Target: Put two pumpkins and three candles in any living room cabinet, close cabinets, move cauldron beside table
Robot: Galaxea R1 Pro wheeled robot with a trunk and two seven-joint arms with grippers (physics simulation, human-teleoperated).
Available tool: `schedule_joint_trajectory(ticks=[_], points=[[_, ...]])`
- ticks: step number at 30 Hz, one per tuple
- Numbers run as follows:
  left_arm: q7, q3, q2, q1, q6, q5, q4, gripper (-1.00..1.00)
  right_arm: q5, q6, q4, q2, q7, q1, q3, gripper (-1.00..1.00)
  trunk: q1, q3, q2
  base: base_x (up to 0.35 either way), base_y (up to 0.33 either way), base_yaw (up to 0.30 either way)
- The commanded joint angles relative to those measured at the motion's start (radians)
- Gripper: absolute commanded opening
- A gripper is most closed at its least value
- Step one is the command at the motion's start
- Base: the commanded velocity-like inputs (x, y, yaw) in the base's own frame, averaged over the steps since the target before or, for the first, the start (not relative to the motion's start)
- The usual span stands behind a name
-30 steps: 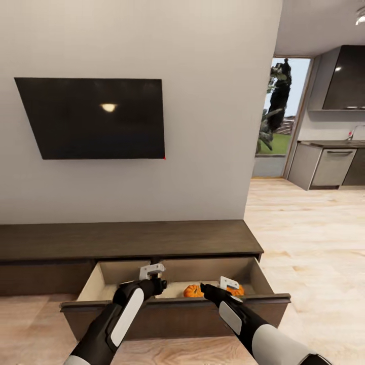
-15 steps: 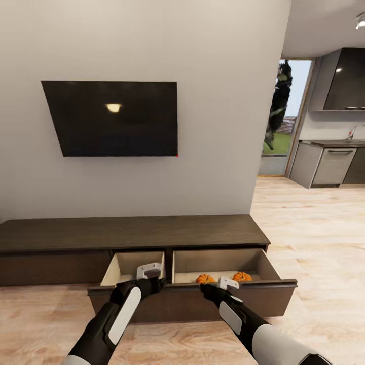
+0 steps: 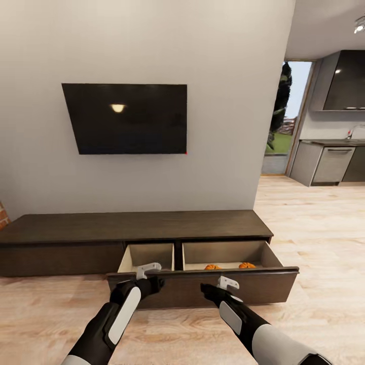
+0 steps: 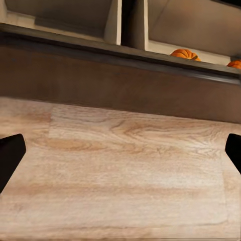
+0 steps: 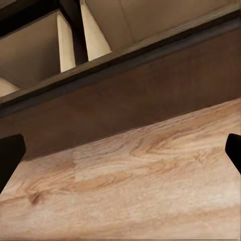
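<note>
The long dark-brown cabinet [image 3: 137, 225] stands against the pale wall with its right drawer [image 3: 203, 290] pulled out. Two orange pumpkins [image 3: 212, 266] [image 3: 247, 265] lie in the drawer's right-hand beige compartment, and the left wrist view sees them too [image 4: 185, 53] [image 4: 235, 64]. My left gripper [image 3: 154, 284] and right gripper [image 3: 207, 290] hang open and empty over the floor, just short of the drawer front. Their dark fingertips [image 4: 10, 155] [image 5: 10, 155] sit wide apart. The candles and the cauldron are out of view.
A black television [image 3: 129, 119] hangs on the wall above the cabinet. Light wood floor [image 3: 314, 243] runs right toward a kitchen with grey units [image 3: 329, 165] and a glass door [image 3: 279, 121]. Red brick [image 3: 2, 215] shows at the far left edge.
The whole picture has shifted: the cabinet now looks smaller, farther off and more to the right, so the camera has backed away. Both arms keep their place in the picture, now short of the drawer.
</note>
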Motion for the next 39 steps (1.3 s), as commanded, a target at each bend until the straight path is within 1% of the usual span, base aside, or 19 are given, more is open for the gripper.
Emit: schedule_joint_trajectory(ticks=[1,13,22,25,26,29,39], points=[[0.010,-0.001,0.000,-0.001,0.002,0.010,-0.001,1.00,-0.007,0.001,-0.001,-0.001,-0.008,-0.001,0.008,1.00,0.000,-0.001,-0.001,-0.105,0.070,0.000],[0.010,-0.001,0.002,-0.001,0.002,0.009,-0.002,1.00,-0.007,0.001,-0.001,-0.001,-0.007,-0.001,0.008,1.00,0.000,-0.001,-0.001,-0.015,0.010,0.000],[0.010,0.002,0.002,-0.001,0.002,0.005,-0.001,1.00,-0.007,-0.001,-0.001,-0.001,0.006,-0.001,0.009,1.00,0.034,-0.029,-0.064,0.000,0.000,0.000],[0.010,0.019,0.002,-0.001,0.002,0.005,0.006,1.00,-0.008,-0.002,-0.002,-0.001,0.007,-0.001,0.010,1.00,0.046,-0.039,-0.085,0.000,0.000,0.000],[0.009,0.030,0.003,-0.001,0.002,0.005,0.008,1.00,-0.012,-0.002,-0.002,-0.001,0.008,0.000,0.010,1.00,0.050,-0.042,-0.092,0.000,0.000,0.000],[0.009,0.044,0.009,-0.001,0.001,0.006,0.009,1.00,-0.023,-0.003,-0.003,-0.001,0.009,0.000,0.010,1.00,0.061,-0.051,-0.113,0.000,0.000,0.000],[0.014,0.050,0.014,-0.001,-0.007,-0.002,0.010,1.00,-0.030,-0.003,-0.003,-0.001,0.008,-0.001,0.010,1.00,0.099,-0.082,-0.183,0.000,0.000,0.000]])
